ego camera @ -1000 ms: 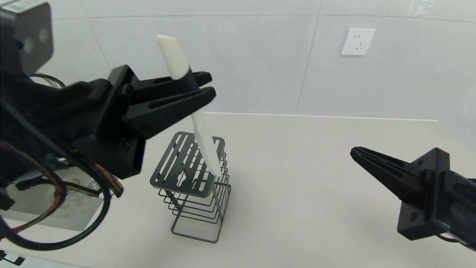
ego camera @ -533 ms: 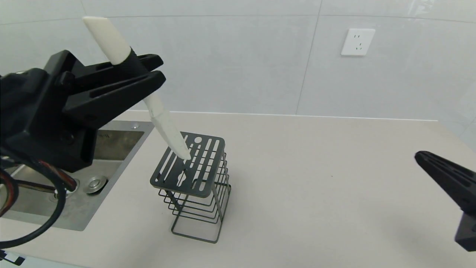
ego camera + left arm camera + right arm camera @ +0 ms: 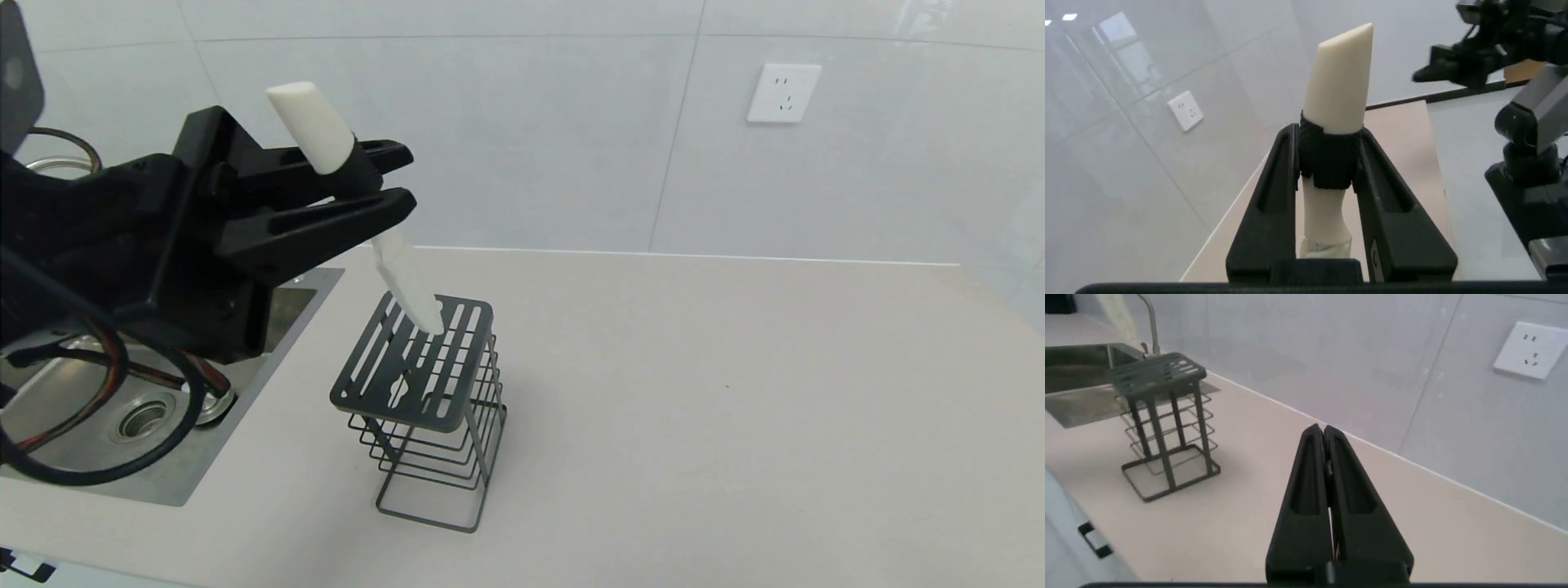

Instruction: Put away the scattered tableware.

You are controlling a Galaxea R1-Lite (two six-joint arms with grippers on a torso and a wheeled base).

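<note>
While the left claw (image 3: 406, 175) clamps it, a smooth white knife (image 3: 313, 128) tilts

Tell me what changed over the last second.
The left gripper, shut on the white knife, swung left, then partway back; the blade tip is now at the far slots of the rack. The right gripper drew away rightward. The rack and counter stayed put.

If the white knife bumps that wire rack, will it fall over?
It might wobble. The wire rack is tall, narrow and made of thin wire, so it is probably light and could tip or slide on the smooth counter. It looks stiff, though, so the white knife likely won't bend it.
</note>
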